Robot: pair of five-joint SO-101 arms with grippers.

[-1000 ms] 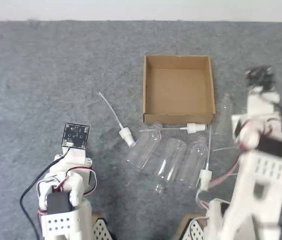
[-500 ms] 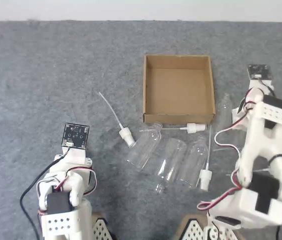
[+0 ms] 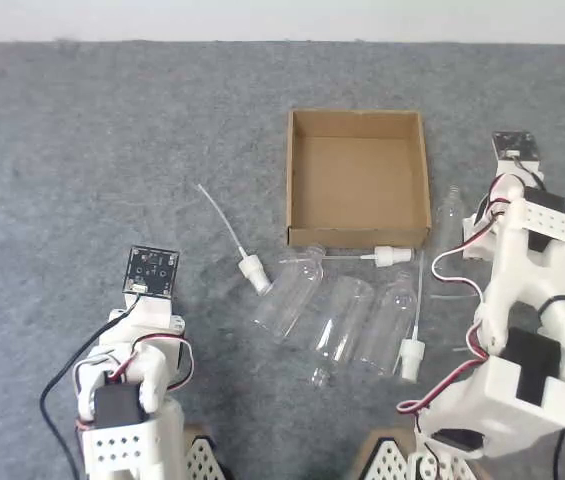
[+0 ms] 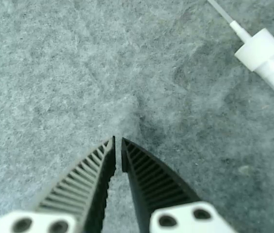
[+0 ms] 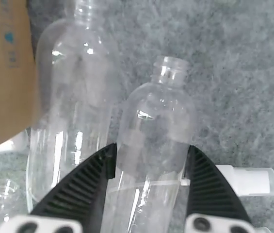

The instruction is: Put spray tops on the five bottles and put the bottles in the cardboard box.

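Between right fingers (image 5: 81, 191) | bottle (image 5: 153, 126) | lying on its side

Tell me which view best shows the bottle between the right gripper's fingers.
Right wrist view: the bottle lies inside the open right gripper, neck uncapped. In the high view the right arm hides it. The left wrist view faces carpet and a spray top.
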